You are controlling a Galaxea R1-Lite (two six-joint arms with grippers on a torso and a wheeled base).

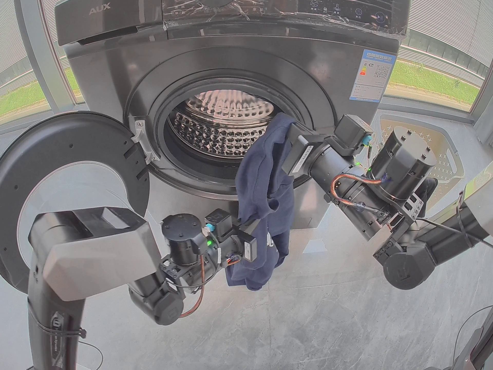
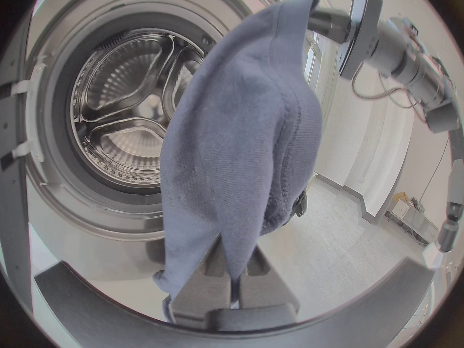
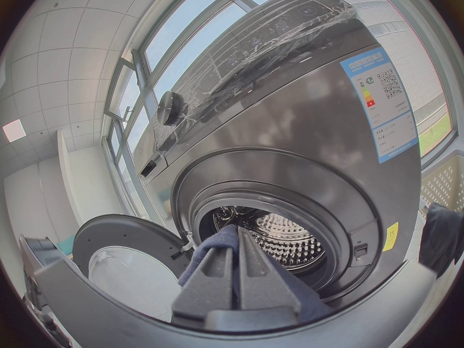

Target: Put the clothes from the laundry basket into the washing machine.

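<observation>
Fingers [image 3: 212, 276] of the right gripper [image 1: 288, 125] are clamped on the top of a navy sweatshirt [image 1: 267, 191], and the left gripper [image 1: 258, 228] pinches its lower part. The washing machine [image 1: 328, 73] has its door [image 1: 67, 155] swung wide. The laundry basket [image 1: 447, 150] sits to the right. The sweatshirt hangs just before the drum [image 1: 221, 119]. Both ends should probably go well past the rim before release, so that no hem trails out.

Open drum mouth [image 1: 221, 124], door [image 1: 67, 181] aside left, navy garment [image 1: 267, 201] partly across

The grey floor [image 1: 334, 314] carries the washing machine [image 1: 328, 62] and the laundry basket [image 1: 452, 147].
</observation>
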